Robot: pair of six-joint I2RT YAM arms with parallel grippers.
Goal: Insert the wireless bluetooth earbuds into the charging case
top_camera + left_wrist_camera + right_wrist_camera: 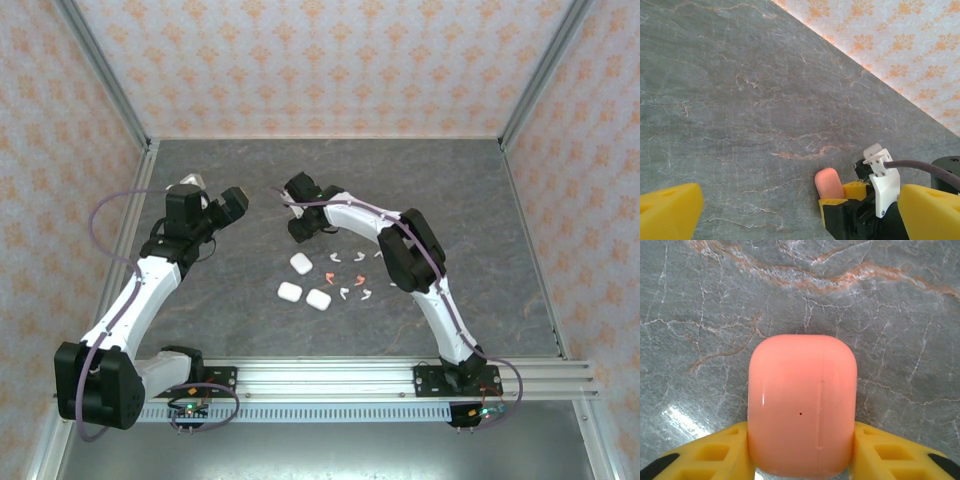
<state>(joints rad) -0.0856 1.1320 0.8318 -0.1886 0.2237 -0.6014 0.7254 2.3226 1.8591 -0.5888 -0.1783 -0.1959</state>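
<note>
A smooth, rounded coral-pink charging case, closed, with a fine seam and a tiny dark dot, is clamped at its sides between the yellow fingers of the right gripper; whether it touches the grey table cannot be told. The left gripper is spread wide, empty. White and coral earbuds are scattered mid-table beside three white cases, the earbuds small and curved, with stems.
</note>
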